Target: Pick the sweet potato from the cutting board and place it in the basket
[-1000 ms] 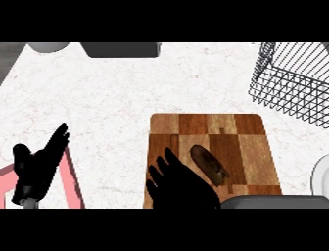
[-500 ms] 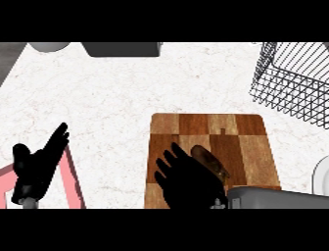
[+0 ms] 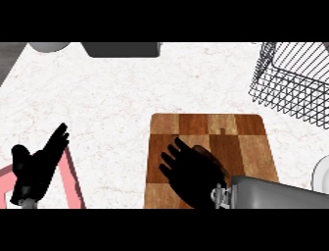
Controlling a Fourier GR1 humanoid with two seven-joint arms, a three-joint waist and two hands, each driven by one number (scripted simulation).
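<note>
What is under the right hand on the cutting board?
A sliver of the brown sweet potato shows beside the right hand, lying on the cutting board. The rest is covered by the hand.

Two hands are shown, both finished in uniform matt black with no markings visible. The left hand [image 3: 38, 165], at the near left, is seen as a slender silhouette of fingers and a thumb, joined to a narrow grey wrist section at the near edge. The right hand [image 3: 193, 174], near the centre, is joined to a broad, smooth grey forearm [image 3: 283, 192]. A small metallic fitting [image 3: 222, 194] is seen at that wrist joint.
</note>
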